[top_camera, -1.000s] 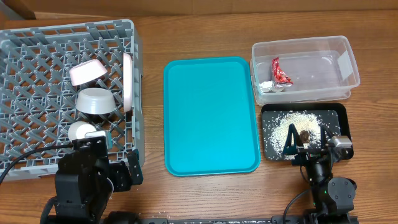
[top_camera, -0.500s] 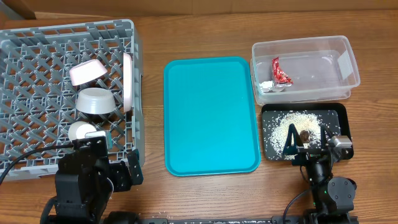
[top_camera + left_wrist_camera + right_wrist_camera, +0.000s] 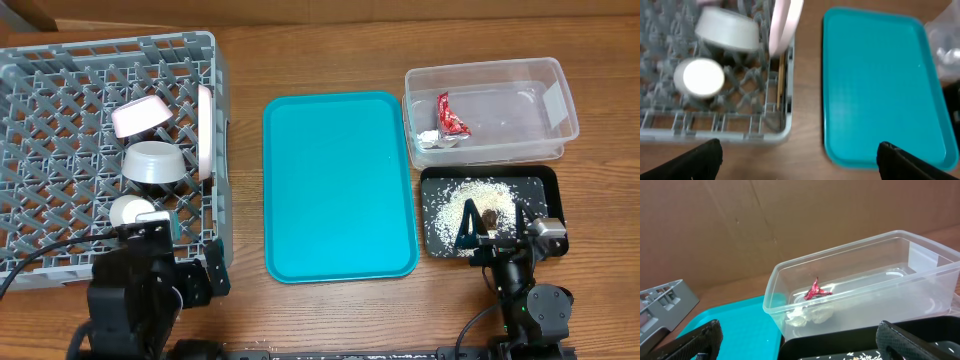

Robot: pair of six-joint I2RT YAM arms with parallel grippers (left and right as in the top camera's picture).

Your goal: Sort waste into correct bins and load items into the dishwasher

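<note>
The grey dish rack (image 3: 60,90) at the left holds the pink-bottomed plate (image 3: 140,117), the grey bowl (image 3: 152,163), the white cup (image 3: 130,211) and the large white plate (image 3: 205,130) on edge. The chopsticks (image 3: 780,80) lie by the rack's right wall. The clear tub (image 3: 520,95) holds the red-and-silver wrapper (image 3: 452,113). The black tray (image 3: 540,185) holds rice (image 3: 450,205) and the brown lump (image 3: 490,215). My left gripper (image 3: 800,157) is open and empty over the table by the rack's near right corner. My right gripper (image 3: 493,235) is open and empty at the black tray's near edge; it also shows in the right wrist view (image 3: 800,337).
A large teal tray (image 3: 340,185) lies between the rack and the two bins. White crumpled paper (image 3: 810,314) lies in the tub beside the wrapper. A brown cardboard wall (image 3: 765,225) stands behind the table. My left arm's body (image 3: 135,295) sits at the near left.
My left arm has shifted very slightly. Nothing else has moved.
</note>
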